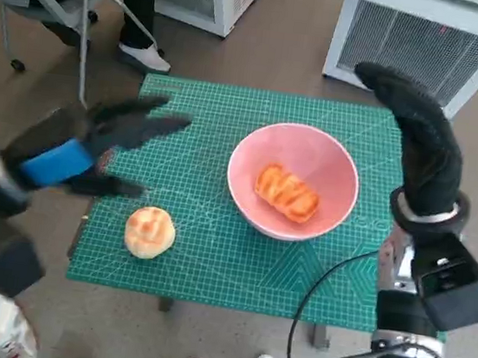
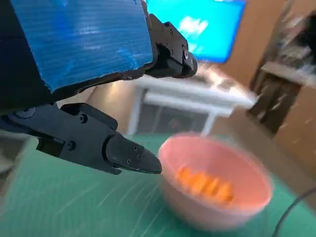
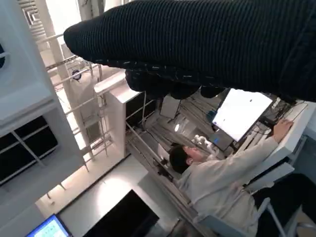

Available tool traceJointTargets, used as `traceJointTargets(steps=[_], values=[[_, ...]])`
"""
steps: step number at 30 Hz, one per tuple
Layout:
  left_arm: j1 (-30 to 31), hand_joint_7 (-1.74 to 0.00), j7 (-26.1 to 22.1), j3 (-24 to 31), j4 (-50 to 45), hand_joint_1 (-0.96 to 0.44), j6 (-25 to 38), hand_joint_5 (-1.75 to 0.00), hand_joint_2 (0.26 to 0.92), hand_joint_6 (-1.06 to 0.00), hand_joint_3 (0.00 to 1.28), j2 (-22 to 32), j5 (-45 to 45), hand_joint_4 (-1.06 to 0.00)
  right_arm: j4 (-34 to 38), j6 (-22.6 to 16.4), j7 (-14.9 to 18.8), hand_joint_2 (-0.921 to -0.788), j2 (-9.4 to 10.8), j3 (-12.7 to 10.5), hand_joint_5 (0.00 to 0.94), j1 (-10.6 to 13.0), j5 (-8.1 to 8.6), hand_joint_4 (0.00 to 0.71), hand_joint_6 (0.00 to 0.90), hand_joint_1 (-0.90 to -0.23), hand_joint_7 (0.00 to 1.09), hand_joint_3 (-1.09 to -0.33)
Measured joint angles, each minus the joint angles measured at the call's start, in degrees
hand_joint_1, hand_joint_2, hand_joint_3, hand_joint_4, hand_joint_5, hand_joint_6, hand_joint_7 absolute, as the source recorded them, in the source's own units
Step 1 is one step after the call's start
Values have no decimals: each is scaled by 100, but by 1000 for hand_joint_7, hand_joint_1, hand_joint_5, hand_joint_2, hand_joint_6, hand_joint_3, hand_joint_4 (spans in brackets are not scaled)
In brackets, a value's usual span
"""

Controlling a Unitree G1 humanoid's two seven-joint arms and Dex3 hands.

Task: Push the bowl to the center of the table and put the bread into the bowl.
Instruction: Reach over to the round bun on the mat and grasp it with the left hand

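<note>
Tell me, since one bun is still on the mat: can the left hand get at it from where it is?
Probably yes. The left hand hovers open well above and to one side of the round bun, and nothing lies between them; the pink bowl sits off to the side.

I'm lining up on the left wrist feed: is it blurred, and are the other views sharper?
Left wrist view: pink bowl and background smeared, left hand sharp. Head view: bowl and round bun crisp, left hand blurred. Right wrist view: sharp, window glare.
</note>
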Motion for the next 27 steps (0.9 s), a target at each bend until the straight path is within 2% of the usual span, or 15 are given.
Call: traceJointTargets(steps=[7, 13, 20, 27], values=[[673, -42, -75, 79, -201, -278, 160, -11, 864, -465, 6, 208, 146, -379, 77, -1, 34, -921, 36, 10, 1, -16, 20, 310, 313, -597, 84, -744], [941, -30, -74, 56, -201, -241, 195, -10, 835, -476, 0, 220, 300, -390, 145, -48, 60, -921, 46, 13, 1, -24, 47, 311, 312, -598, 85, -746], [991, -13, -78, -194, 24, -228, 27, -3, 840, -464, 8, 212, 404, -385, 213, -110, 92, -921, 46, 21, 1, -82, 47, 311, 311, -588, 86, -752], [905, -1, -166, -669, 585, -216, 55, 0, 849, -446, 9, 154, 597, -359, 298, -146, 155, -921, 46, 20, 1, -132, 65, 311, 311, -579, 87, -754]])
